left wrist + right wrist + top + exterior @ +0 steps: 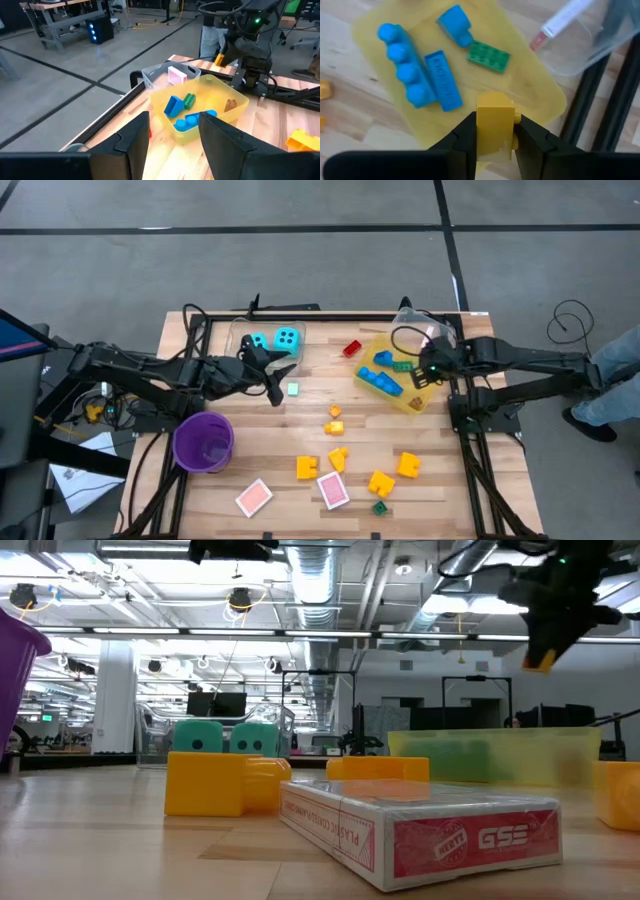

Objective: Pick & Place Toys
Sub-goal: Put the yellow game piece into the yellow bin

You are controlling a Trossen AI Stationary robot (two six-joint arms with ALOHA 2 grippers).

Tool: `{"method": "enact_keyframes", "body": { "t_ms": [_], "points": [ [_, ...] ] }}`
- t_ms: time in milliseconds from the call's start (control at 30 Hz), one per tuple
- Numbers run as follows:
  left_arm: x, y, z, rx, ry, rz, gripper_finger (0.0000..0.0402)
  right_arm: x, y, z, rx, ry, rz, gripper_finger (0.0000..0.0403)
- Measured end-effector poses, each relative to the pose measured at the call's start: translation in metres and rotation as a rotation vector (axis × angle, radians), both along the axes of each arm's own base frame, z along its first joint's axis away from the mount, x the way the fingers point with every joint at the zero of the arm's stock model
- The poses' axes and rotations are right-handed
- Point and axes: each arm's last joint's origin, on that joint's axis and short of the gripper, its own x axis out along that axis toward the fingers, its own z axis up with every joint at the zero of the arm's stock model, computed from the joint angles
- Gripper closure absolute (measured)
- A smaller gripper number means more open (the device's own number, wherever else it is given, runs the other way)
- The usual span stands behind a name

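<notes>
Yellow brick sits clamped between the right gripper's fingers, hanging above the yellow bin, likely for release among blue and green bricks below. Left gripper, fingers partly apart and empty, hovers near a green brick.

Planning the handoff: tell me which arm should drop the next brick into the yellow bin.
The right arm. Its gripper is shut on a yellow brick and hangs above the yellow bin. The left gripper sits across the table near a small green brick, holding nothing visible.
</notes>
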Motion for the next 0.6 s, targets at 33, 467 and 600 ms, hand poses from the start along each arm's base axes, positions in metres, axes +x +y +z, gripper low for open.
{"method": "enact_keyframes", "body": {
  "t_ms": [33,467,600],
  "points": [
    [0.000,0.000,0.000,0.000,0.001,0.000,0.0239,-0.004,-0.001,-0.004,0.001,0.002,-0.010,0.0314],
    [0.000,0.000,0.000,0.001,0.000,0.003,0.0246,-0.027,-0.007,-0.051,0.017,-0.008,-0.186,0.0314],
    [0.000,0.000,0.000,0.001,0.000,0.006,0.0251,-0.031,-0.010,-0.062,0.010,0.030,-0.224,0.0314]
  ]
}}
